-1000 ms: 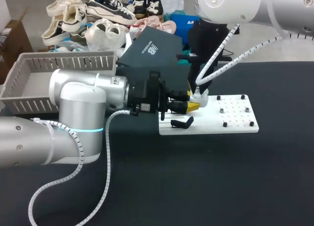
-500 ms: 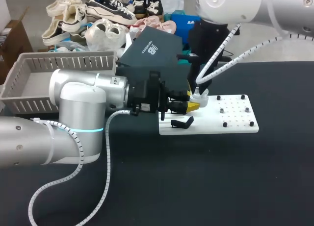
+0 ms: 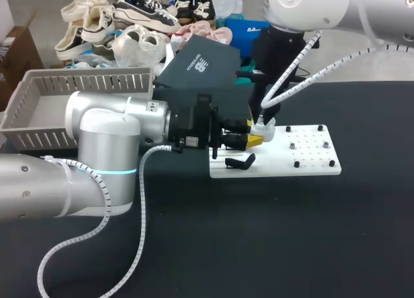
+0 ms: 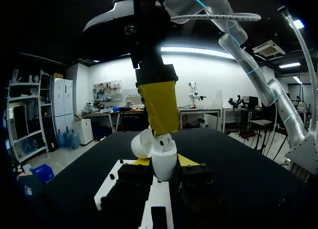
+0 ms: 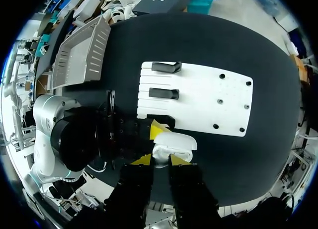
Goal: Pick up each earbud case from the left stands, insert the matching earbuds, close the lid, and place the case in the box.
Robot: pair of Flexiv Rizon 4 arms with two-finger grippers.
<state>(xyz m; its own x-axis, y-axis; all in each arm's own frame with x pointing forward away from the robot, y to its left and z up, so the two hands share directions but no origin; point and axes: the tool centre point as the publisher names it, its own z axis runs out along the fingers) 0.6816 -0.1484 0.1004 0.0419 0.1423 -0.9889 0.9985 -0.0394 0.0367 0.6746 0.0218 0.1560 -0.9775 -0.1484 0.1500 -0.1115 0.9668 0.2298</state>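
At the left end of the white board (image 3: 310, 162), by its far corner, the left claw (image 3: 253, 141) is gripping the earbud case (image 4: 164, 165). In the left wrist view the white case is sitting between the claw's two dark fingers, with a yellow tip showing on each side of it. The case lid (image 4: 140, 145) is standing open, tilted away to one side. The case is not touching the board.

The right arm is coming down onto the same corner of the board from above. One yellow finger (image 4: 159, 106) of the right claw (image 5: 160, 160) is pointing straight into the open mouth of the case. In the right wrist view its two yellow tips are standing close together with something small and white between them. Cannot tell whether that claw is gripping it.

Two black stands (image 5: 166, 67) are lying on the left part of the board, beyond the case as seen from the right wrist. Small dark pegs (image 3: 296, 163) are dotting the board's right half.

The grey slatted box (image 3: 39, 85) is sitting on the tabletop (image 3: 272, 246) well off the board's left end, behind the left arm
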